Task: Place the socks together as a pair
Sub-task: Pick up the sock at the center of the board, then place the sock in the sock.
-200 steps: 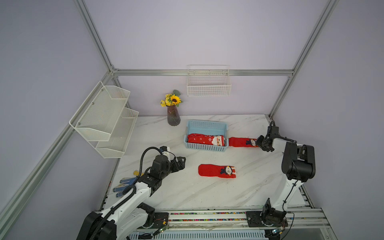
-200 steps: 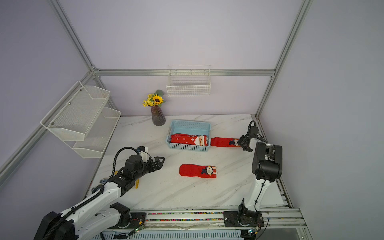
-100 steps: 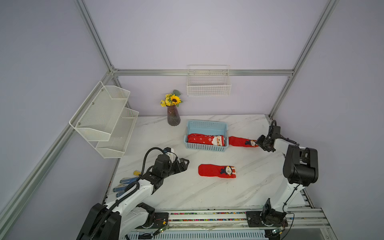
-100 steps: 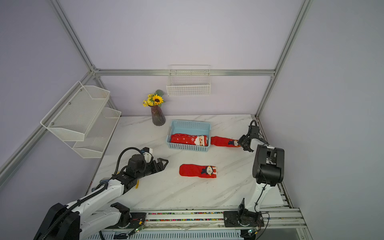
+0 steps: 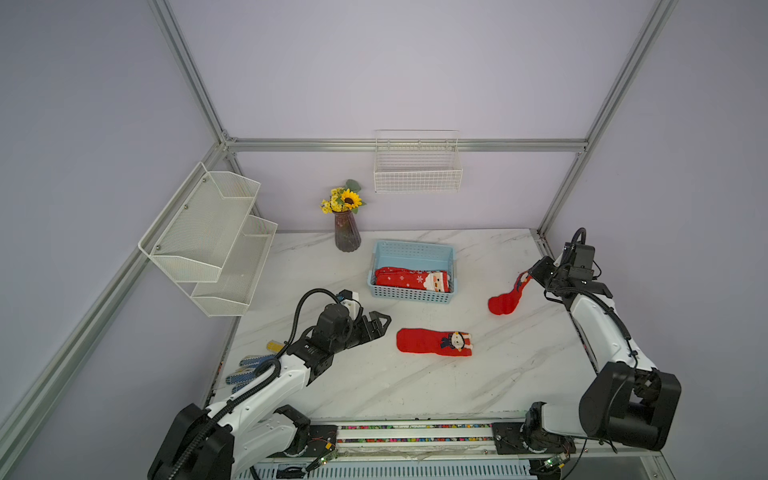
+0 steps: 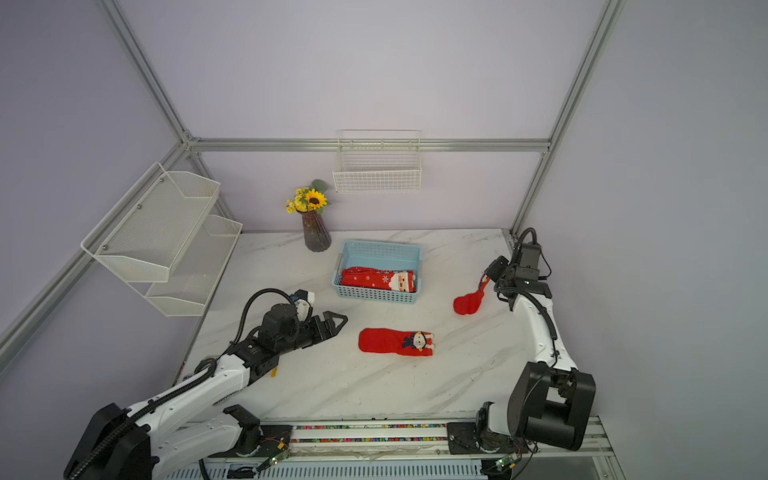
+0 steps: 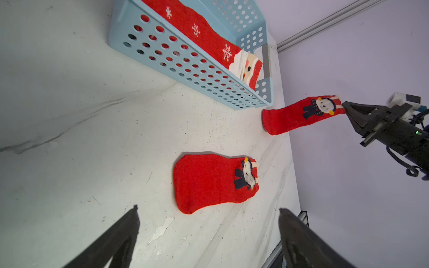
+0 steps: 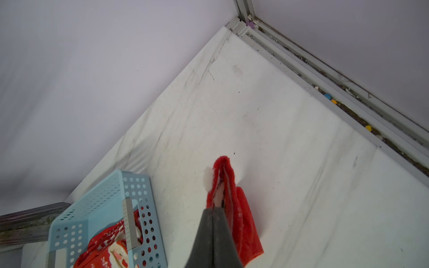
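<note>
**Figure.** We show the right pincer (image 5: 528,277) clamped shut on the cuff of a red fleecy sock with a bear figure (image 5: 503,302), right of centre in both top views. The sock droops limp, and its toe seems to touch the white marbled surface (image 5: 374,395). The matching red bear-figure sock (image 5: 424,341) lies flat just below centre of the frame, well apart from the held one. A red snowflake sock with a Santa cuff (image 5: 409,279) lies inside the pale blue perforated plastic basket (image 5: 409,294) at centre. The left pincer (image 5: 380,325), left of centre, is spread wide and holds nothing, pointing toward the flat sock. We judge these socks light, soft and unbreakable, with a grippy pile; they fold and trail when lifted. The cuff edge is the best hold: a pinch there lets the foot hang free, to be laid on its partner toe first.
</note>
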Controlling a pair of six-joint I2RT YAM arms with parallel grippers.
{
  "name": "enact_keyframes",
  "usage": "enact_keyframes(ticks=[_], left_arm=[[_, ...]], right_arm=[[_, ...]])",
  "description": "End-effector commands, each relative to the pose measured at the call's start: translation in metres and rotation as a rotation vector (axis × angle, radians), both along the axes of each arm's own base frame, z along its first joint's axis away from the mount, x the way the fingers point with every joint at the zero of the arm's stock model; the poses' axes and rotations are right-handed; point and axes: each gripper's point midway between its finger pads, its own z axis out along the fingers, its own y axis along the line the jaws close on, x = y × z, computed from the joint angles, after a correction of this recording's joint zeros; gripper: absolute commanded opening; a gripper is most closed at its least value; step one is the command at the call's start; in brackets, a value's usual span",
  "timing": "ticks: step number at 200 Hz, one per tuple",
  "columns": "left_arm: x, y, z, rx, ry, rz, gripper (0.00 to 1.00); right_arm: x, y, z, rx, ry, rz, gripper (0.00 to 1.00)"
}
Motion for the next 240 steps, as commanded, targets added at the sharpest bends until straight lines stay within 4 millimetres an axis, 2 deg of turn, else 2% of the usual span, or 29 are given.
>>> enact_keyframes(ticks=[1,36,58,86,116,141,179,204,240], left_arm=[[0.013,-0.019,0.032,-0.079,-0.026,-0.031,0.93],[0.017,-0.02,0.036,-0.073,-0.041,-0.017,0.93],[0.021,-0.02,0.039,-0.072,-0.048,0.002,0.93],[0.026,-0.022,0.054,-0.075,-0.09,-0.008,0.93],[0.021,-0.016,0.052,-0.058,-0.1,0.008,0.93],[0.019,-0.008,0.046,-0.033,-0.094,0.037,0.93],[0.017,-0.014,0.044,-0.029,-0.072,0.005,0.93],[0.016,-0.013,0.041,-0.033,-0.058,0.014,0.93],[0.016,-0.001,0.032,-0.009,-0.049,0.072,0.93]], right_arm=[[-0.028,0.011,0.003,0.024,0.049,0.0,0.0],[-0.057,0.015,0.041,-0.012,-0.029,-0.005,0.0],[-0.069,0.024,0.065,-0.004,-0.081,0.024,0.0],[-0.083,0.041,0.097,0.025,-0.165,0.085,0.0],[-0.094,0.06,0.129,0.068,-0.264,0.159,0.0],[-0.1,0.078,0.147,0.119,-0.336,0.23,0.0],[-0.104,0.098,0.153,0.172,-0.384,0.298,0.0],[-0.102,0.119,0.153,0.179,-0.38,0.35,0.0],[-0.098,0.169,0.145,0.193,-0.363,0.423,0.0]])
